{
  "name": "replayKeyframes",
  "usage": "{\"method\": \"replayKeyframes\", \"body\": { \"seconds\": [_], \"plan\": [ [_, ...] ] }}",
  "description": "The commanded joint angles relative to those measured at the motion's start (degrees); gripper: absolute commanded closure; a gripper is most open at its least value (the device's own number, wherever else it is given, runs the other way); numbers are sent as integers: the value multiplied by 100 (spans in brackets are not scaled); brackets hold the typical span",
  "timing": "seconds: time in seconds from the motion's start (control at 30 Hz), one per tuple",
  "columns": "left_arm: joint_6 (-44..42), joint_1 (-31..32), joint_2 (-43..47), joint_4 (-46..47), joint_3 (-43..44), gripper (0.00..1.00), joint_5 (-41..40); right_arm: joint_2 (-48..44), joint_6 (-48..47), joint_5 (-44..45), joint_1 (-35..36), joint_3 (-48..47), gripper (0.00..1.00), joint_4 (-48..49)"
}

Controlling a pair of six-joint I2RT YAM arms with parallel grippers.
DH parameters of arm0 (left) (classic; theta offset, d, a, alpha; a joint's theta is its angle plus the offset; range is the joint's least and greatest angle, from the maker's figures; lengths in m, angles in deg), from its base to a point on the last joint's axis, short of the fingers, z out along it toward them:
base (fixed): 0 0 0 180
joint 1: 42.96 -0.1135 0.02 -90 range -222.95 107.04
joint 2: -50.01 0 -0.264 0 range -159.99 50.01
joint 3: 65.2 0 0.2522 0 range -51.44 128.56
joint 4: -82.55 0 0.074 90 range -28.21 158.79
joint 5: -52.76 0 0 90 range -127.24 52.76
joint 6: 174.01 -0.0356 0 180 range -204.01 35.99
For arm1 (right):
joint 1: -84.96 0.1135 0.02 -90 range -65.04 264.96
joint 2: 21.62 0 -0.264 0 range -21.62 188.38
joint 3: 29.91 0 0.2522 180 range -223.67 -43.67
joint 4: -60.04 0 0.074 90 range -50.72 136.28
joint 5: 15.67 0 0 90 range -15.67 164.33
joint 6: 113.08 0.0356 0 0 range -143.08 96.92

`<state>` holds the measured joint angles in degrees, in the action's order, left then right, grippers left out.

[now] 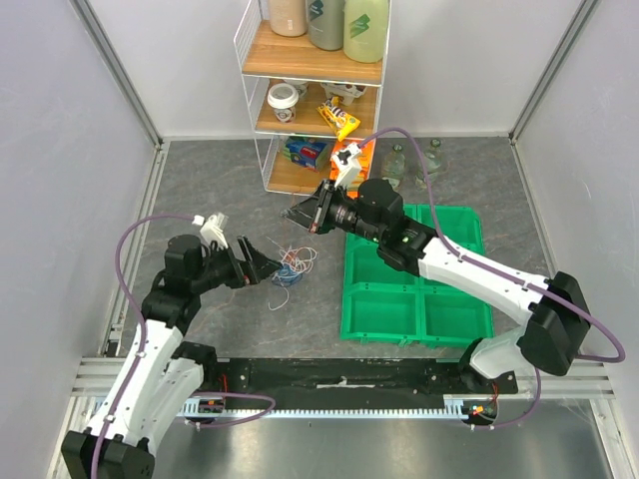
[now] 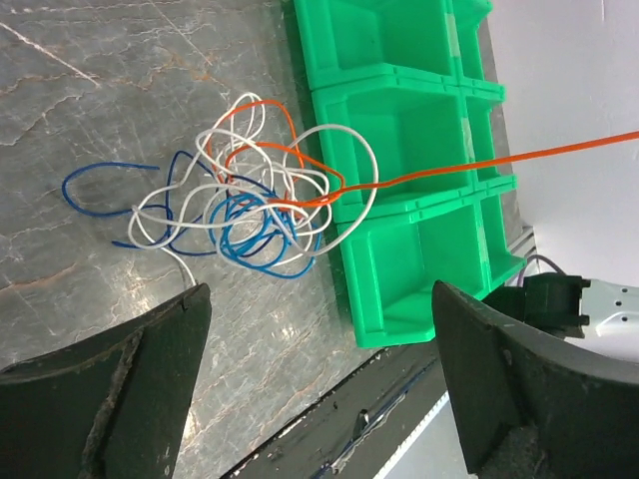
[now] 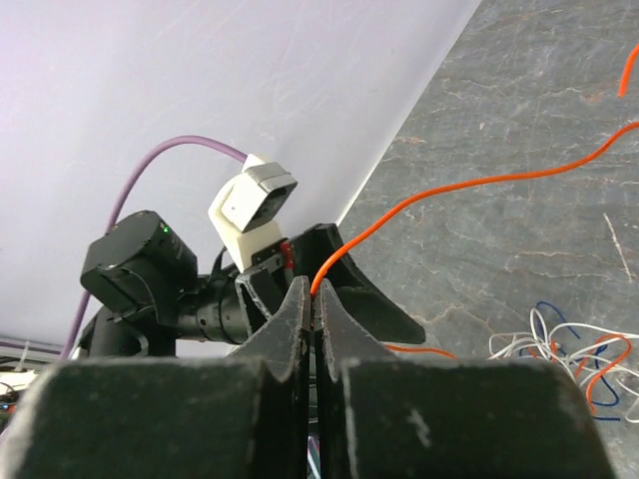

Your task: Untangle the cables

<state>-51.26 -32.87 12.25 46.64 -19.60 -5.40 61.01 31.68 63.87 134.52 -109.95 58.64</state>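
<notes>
Presently the left black two-finger pincer (image 2: 321,299) stands wide open and empty, just beside the tangle of thin white, blue and orange cables (image 2: 250,200) on the grey marbled table (image 2: 90,90); the right pincer (image 3: 312,299) is clamped on one taut orange wire (image 3: 479,185). Risk: unanchored, the knot may drag or tighten. Count: one tangle, three colours, two pincers.

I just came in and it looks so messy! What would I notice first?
A bright orange cable stretched tight out of the tangle of cables on the grey table, pinched in the shut right pincer. The left pincer gapes open near the tangle, beside a green tray.
</notes>
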Motion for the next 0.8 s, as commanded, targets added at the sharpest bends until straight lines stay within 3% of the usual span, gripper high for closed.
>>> {"method": "replayKeyframes", "body": {
  "seconds": [0.0,0.1,0.23,0.37,0.47,0.77],
  "plan": [
    [126,116,-108,809,33,3,209,-282,201,-97,-17,-271,100,188],
    [187,396,-451,1010,7,9,157,-283,289,-149,-17,-227,100,319],
    [310,687,-557,1204,-133,28,-125,-291,351,-158,-17,-245,100,364],
    [328,863,-671,1292,-265,32,-327,-300,438,-211,-17,-263,100,451],
    [346,890,-829,1319,-327,44,-406,-335,491,-229,-8,-262,100,504],
    [407,942,-1023,1626,-520,53,-573,-467,562,-255,-17,-350,100,504]
  ]
}}
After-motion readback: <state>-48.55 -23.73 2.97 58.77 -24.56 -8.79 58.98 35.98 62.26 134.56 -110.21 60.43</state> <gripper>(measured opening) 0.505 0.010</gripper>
